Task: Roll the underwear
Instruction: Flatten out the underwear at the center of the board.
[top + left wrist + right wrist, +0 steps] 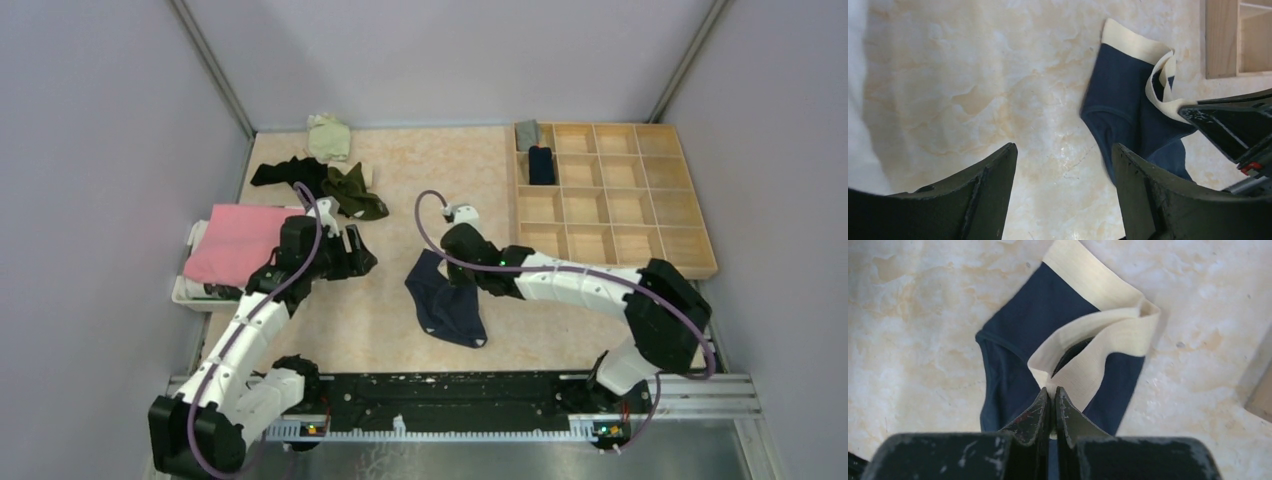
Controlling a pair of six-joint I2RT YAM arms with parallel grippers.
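Marbled beige worktop (420,170) with two arms. Right jaws are pressed together on a raised fold of the beige waistband (1098,335) of the navy underwear (1033,325), whose body lies flat on the worktop ahead of and below them. Left jaws stand wide apart over bare worktop, holding nothing. The navy underwear lies just outside them, towards the right jaws and near the wooden tray (1220,40).

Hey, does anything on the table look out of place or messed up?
The navy underwear mid-table lies askew, its beige waistband folded over where the right gripper pinches it. At the far left, loose garments lie jumbled.
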